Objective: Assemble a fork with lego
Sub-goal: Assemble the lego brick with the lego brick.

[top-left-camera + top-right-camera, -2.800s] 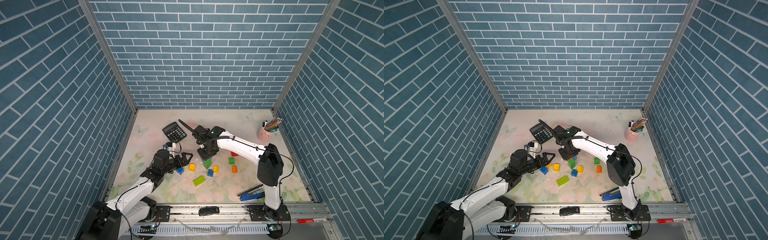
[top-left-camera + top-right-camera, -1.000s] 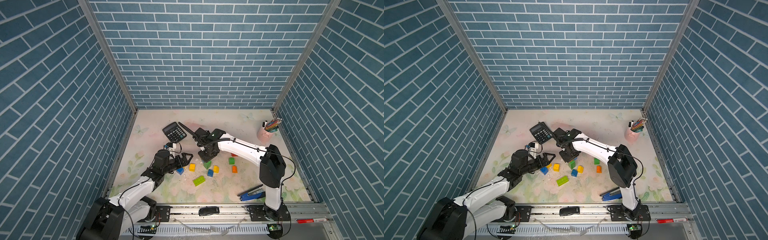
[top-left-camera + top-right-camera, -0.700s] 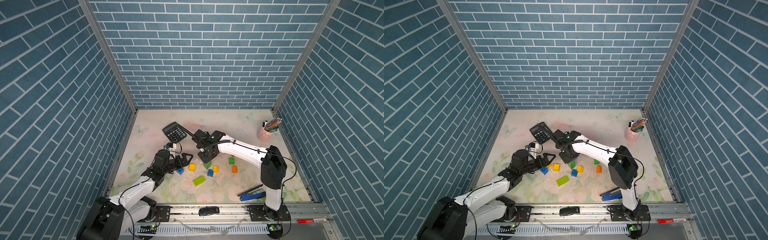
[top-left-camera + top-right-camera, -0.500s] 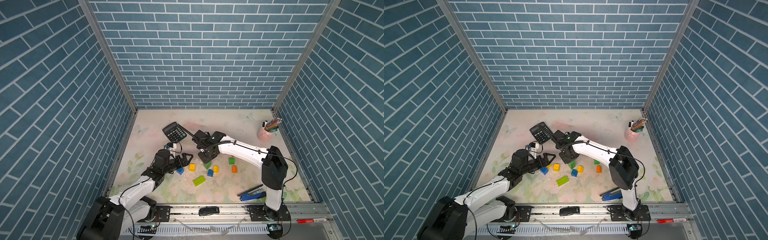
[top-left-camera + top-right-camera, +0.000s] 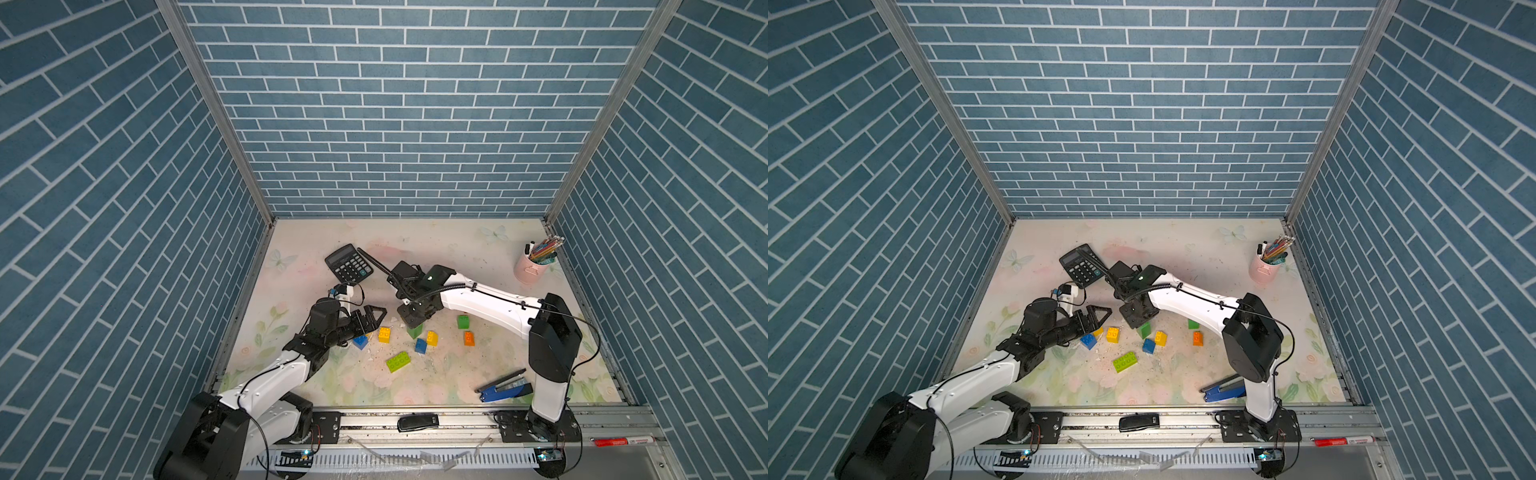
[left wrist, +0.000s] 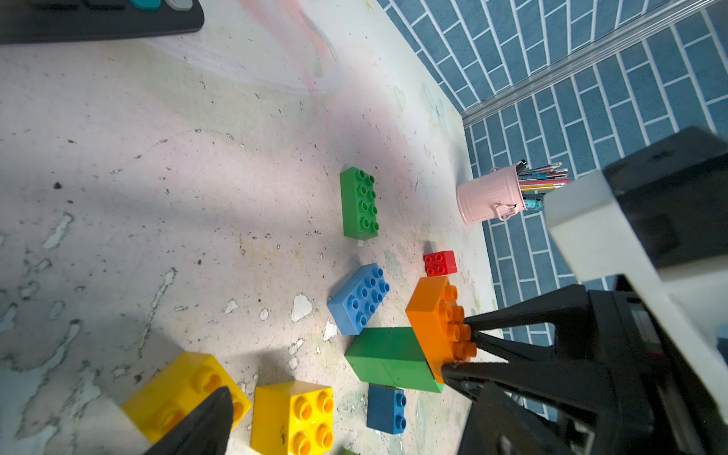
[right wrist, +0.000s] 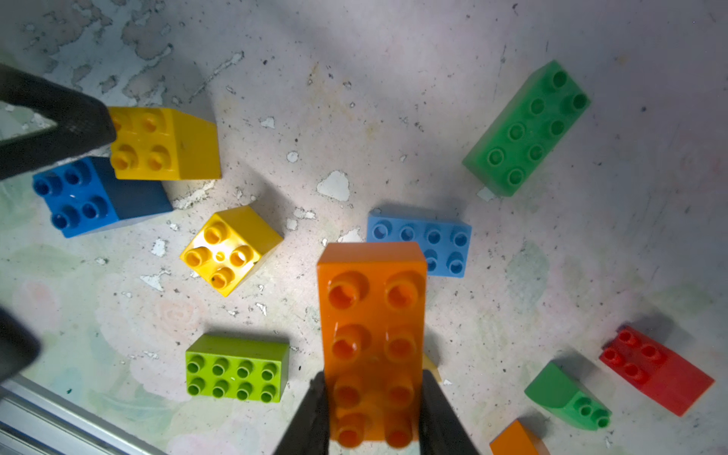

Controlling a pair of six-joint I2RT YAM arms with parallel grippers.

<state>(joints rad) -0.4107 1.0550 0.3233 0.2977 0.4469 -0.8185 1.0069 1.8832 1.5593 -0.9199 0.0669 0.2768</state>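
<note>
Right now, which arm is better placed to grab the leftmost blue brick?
Left: the left end effector, open, is beside that blue brick; the right end effector is shut on the orange brick.

Floral tabletop [image 5: 457, 249]: lego [image 5: 398, 361], calculator [image 5: 348, 263], stapler [image 5: 505, 388], pencil cup [image 5: 528, 271]

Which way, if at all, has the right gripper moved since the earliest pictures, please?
Yes, slightly: the right gripper has edged away from the calculator, toward the green brick beneath it.
</note>
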